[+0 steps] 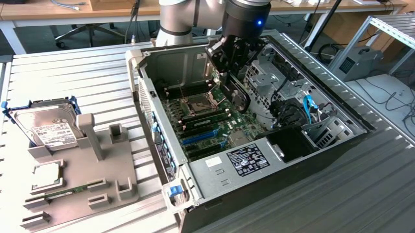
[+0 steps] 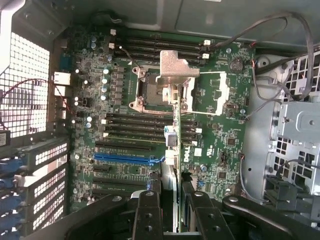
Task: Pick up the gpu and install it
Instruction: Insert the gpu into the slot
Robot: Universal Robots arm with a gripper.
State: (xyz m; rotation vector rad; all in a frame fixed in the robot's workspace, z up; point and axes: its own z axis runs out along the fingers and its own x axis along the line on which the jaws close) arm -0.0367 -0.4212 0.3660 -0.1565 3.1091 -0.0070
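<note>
Gripper with gpu inside case, ribbed table

An open case lies on the slatted bench, its motherboard bare and a blue cable inside on the exterior view's right. On that view's left, a grey holder carries a hard drive at its far end and a memory stick nearer.

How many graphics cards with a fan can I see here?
1. The gpu hangs in the gripper, edge-down over the motherboard inside the open computer case. Others may be hidden behind parts.
</note>
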